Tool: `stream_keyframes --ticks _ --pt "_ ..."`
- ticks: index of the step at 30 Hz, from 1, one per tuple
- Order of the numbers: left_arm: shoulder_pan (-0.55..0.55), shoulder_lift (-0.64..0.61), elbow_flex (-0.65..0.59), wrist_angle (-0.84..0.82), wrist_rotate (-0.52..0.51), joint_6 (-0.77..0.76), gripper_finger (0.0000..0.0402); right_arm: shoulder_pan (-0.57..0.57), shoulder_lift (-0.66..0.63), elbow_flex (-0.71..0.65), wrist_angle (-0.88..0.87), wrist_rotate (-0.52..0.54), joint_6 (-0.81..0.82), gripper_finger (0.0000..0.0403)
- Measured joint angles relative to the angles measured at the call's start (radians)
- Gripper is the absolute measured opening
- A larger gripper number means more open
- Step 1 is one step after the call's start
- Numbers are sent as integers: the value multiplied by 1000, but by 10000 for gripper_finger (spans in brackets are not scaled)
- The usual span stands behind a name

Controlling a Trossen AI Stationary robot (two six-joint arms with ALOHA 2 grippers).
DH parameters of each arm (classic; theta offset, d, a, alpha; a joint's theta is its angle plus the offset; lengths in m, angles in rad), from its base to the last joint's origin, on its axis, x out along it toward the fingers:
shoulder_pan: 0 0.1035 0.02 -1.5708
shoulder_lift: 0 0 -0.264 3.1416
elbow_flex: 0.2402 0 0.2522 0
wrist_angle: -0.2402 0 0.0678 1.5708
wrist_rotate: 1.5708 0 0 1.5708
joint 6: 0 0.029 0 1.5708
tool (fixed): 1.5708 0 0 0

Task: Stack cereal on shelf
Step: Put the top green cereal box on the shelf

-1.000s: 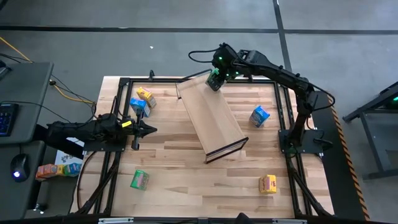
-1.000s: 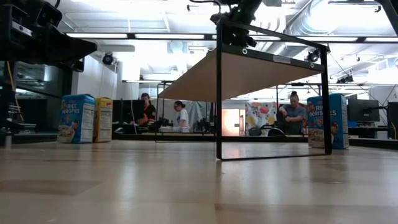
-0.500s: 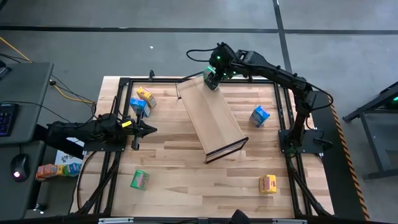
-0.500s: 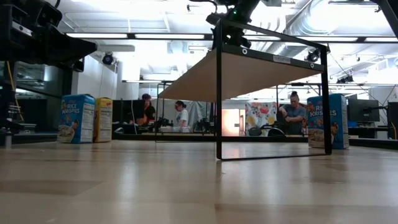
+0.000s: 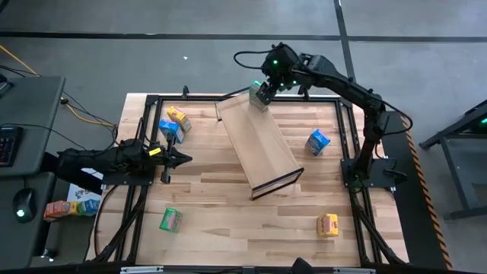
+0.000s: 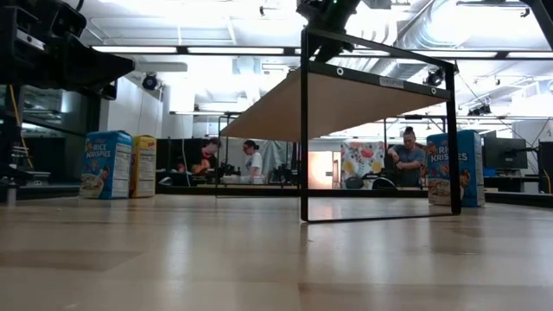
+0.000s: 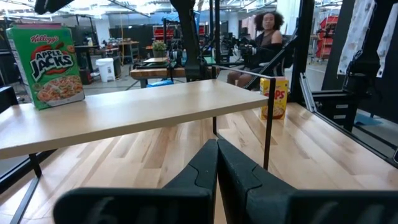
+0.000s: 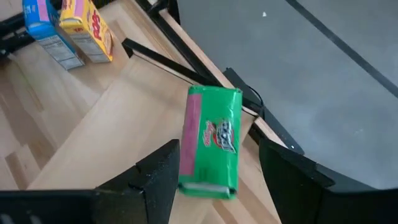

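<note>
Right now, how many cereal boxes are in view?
6. One green box stands on the shelf end under the open right gripper; yellow and blue together; blue; yellow; green.

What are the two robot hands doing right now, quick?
Left gripper: shut, empty, waiting at the table's left side.
Right gripper: open, above the green box standing on the shelf.

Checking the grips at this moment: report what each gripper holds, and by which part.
Nothing is held. The right gripper stands open over the green cereal box on the shelf; the left gripper is shut, empty.
</note>
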Motion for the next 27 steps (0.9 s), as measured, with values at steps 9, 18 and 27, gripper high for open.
stream_keyframes --ticks 9,18,27 --pt "0 0 0 0 0 0 3 -1 -13 59 -217 50 -55 201" --pt "0 0 0 0 0 0 3 -26 -172 -272 -33 128 -65 131" --pt "0 0 0 0 0 0 3 -87 -392 -833 611 0 -95 6"
